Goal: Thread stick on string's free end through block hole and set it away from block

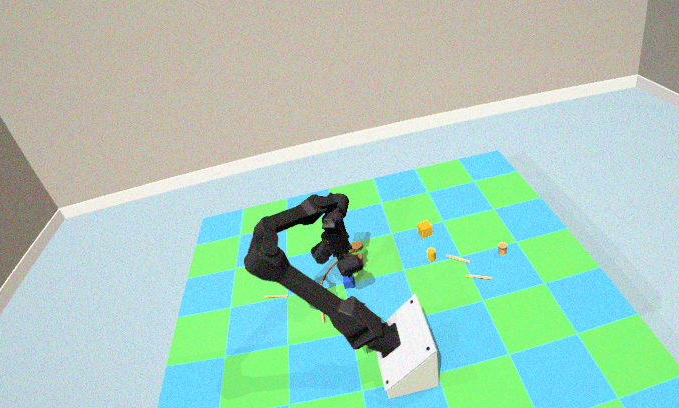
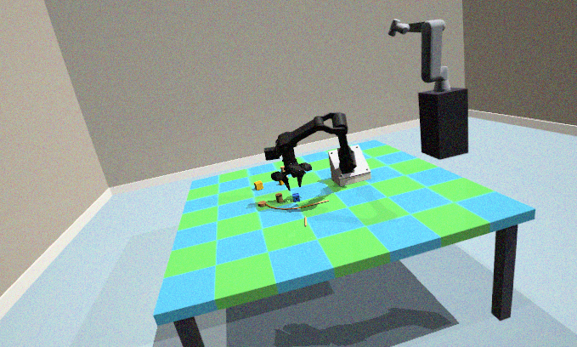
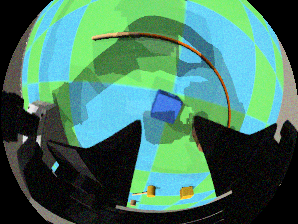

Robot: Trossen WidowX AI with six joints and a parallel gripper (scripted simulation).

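Note:
The blue block (image 1: 348,281) (image 2: 296,197) (image 3: 166,105) stands on the table; its hole is not clear. The round button (image 1: 355,246) (image 2: 262,203) lies beyond it. The brown string (image 1: 329,272) (image 2: 281,208) (image 3: 215,70) curves from the button around the block. The pale stick (image 1: 323,317) (image 2: 324,201) (image 3: 101,36) on its free end lies on the table, partly behind the arm in the top view. My gripper (image 2: 294,188) (image 3: 168,121) is partly open and empty, pointing down above the block; its fingertips are hidden in the top view.
A brown cylinder (image 2: 279,197) stands between button and block. A loose stick (image 1: 275,295) (image 2: 305,221) lies on the other side of the string. Farther off are a yellow cube (image 1: 424,229) (image 2: 258,184) (image 3: 186,192), a yellow cylinder (image 1: 430,254), a small spool (image 1: 502,248) and two loose sticks.

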